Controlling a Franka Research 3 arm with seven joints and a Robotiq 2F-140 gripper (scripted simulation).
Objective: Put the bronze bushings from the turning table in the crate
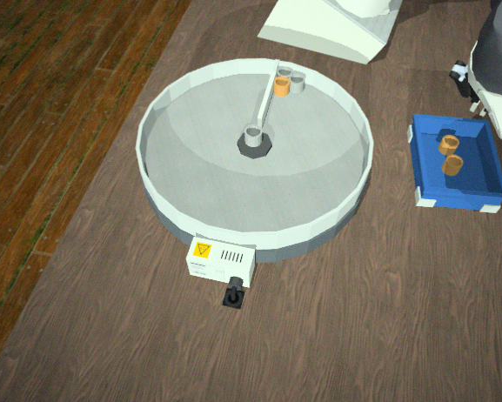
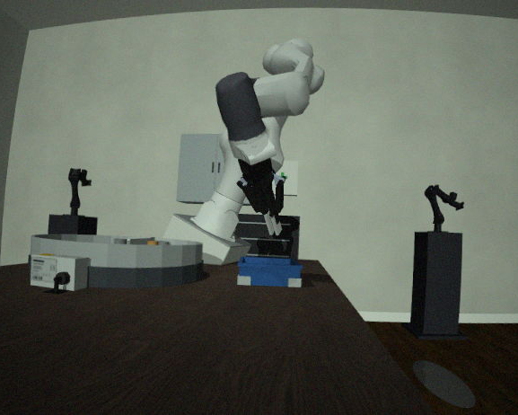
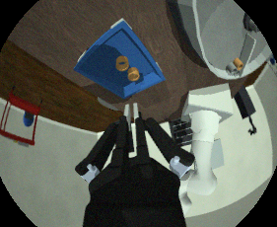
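gripper (image 1: 478, 108) (image 2: 274, 230) (image 3: 132, 109) closed, empty; top view: bronze bushing (image 1: 282, 90) (image 2: 153, 242) (image 3: 238, 63), turning table's (image 1: 261, 240) (image 2: 117, 255) (image 3: 202, 53) one o'clock, looked stiff, slick, best pinched across outer wall.

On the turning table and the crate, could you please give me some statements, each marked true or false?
1. The crate holds two bronze bushings. True.
2. All the bushings on the turning table are steel. False: one is bronze.
3. The gripper is shut and holds nothing. True.
4. The gripper is touching the crate. False: it hangs above it, clear of the rim.
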